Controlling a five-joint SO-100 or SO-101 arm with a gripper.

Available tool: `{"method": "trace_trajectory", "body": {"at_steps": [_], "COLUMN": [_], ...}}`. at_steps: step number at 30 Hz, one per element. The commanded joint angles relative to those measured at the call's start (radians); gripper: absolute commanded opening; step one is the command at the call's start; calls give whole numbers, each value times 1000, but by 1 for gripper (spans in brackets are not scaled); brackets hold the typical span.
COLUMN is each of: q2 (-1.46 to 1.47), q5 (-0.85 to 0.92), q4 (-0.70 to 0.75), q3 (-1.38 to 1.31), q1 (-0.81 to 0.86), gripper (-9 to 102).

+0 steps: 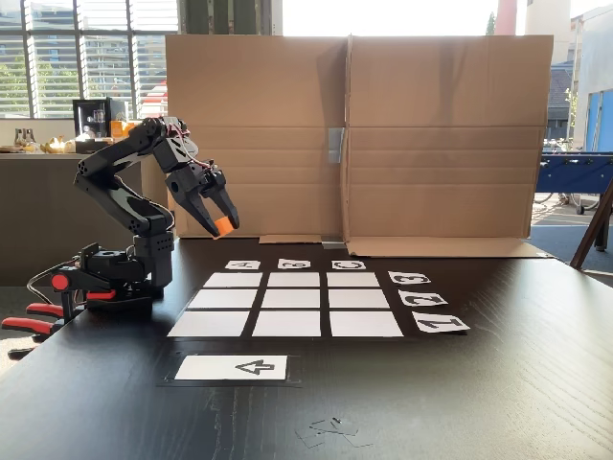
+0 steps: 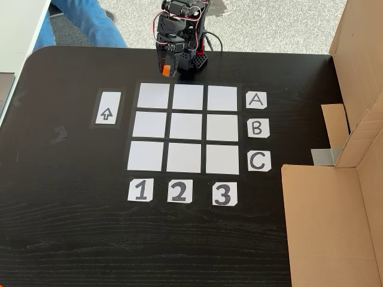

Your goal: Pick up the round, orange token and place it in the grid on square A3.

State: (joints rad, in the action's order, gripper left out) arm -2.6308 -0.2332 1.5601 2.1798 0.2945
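Currently the end effector (image 1: 223, 225) pinches the token (image 1: 223, 226) between its fingertips, raised clear of the desk (image 1: 498, 383) near the arm-side edge, so the token can travel above the grid (image 2: 187, 127) toward square A3 (image 2: 222, 97) without contact.

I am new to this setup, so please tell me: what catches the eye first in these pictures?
The orange token, held up in the gripper near the A side of the grid. Behind the table stands a big cardboard screen. A white arrow card lies in front.
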Motion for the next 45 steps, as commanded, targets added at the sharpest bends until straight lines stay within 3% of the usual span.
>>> {"method": "trace_trajectory", "body": {"at_steps": [1,19,30,36,45], "q2": [-71,-104,140,261,408], "q5": [5,8,2,-69,-91], "q4": [6,-20,-236,-333,-433], "q3": [40,244,302,322,341], "q1": [-84,-634,-776,-948,-980], "gripper": [-1,-1,-1,-1,-1]}}
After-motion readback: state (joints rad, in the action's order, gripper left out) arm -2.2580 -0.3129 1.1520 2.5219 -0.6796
